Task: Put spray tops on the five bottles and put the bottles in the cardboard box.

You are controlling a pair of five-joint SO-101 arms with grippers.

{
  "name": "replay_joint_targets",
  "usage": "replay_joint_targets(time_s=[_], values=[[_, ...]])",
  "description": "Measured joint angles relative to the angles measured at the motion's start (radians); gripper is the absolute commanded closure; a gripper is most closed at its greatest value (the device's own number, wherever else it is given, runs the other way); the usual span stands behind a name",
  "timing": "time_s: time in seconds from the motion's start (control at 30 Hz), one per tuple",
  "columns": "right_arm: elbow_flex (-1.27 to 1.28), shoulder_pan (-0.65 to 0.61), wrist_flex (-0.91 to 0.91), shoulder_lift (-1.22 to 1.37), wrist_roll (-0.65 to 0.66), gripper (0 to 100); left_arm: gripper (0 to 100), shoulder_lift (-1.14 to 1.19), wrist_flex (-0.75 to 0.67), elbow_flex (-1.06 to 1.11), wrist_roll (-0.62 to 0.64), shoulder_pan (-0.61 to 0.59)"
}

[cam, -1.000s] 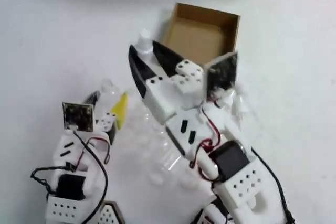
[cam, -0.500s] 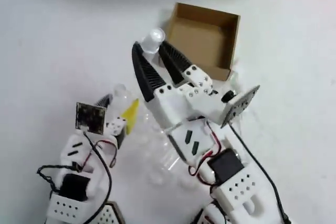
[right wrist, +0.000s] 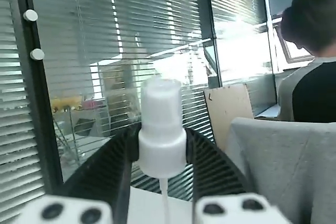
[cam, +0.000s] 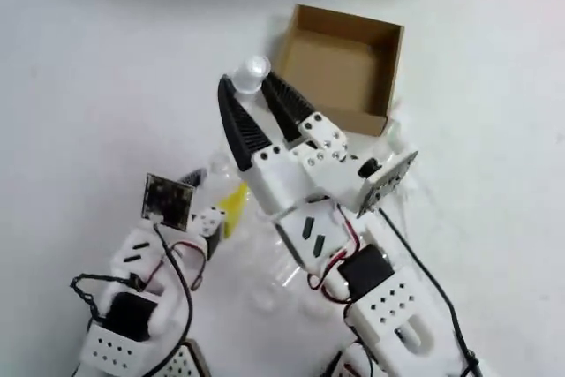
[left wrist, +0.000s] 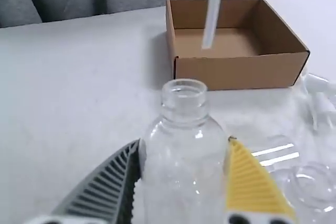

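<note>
spray top (right wrist: 161,124) is in your right end effector (right wrist: 161,153), and the grip looks good: the two black fingers (right wrist: 102,177) are closed snug on its white collar. the nozzle end points up and the thin dip tube (right wrist: 164,198) hangs straight down beneath it. from the high view you've got that end effector held up off the white worktop (cam: 106,68), with the top just beside the left wall of the cardboard box (cam: 340,64), outside the box and not over it.

now your left side. the left end effector (left wrist: 184,153) is clamped on a clear bottle (left wrist: 182,103), with the grey finger (left wrist: 113,182) on one flank and the yellow finger (left wrist: 249,184) on the other, both pressed against the plastic. the bottle stands upright, its neck open and uncapped. from the left wrist view the dip tube dangles above and a little beyond that neck, and its lower end is clear of the rim, not inside it. the box sits further back on the worktop with its open side up.

around you, more clear bottles (left wrist: 304,177) lie on their sides on the worktop between the two arms, close to the held bottle. a few loose white spray tops (left wrist: 317,85) rest near the box's front corner. how many of each there are is hard to tell, since the clear plastic blends together.
</note>
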Motion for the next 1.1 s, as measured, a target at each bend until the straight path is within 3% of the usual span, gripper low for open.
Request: replay_joint_targets(time_s=[0.53,0.8,1.1], values=[[0.018,0.0,-0.002,0.012,0.0,98.1,88,0.0,0.0,0.0,0.0,0.005],[0.02,0.006,-0.147,0.19,0.002,98.1,88,0.0,0.0,0.0,0.0,0.005],[0.018,0.006,-0.161,0.21,0.006,98.1,88,0.0,0.0,0.0,0.0,0.005]])
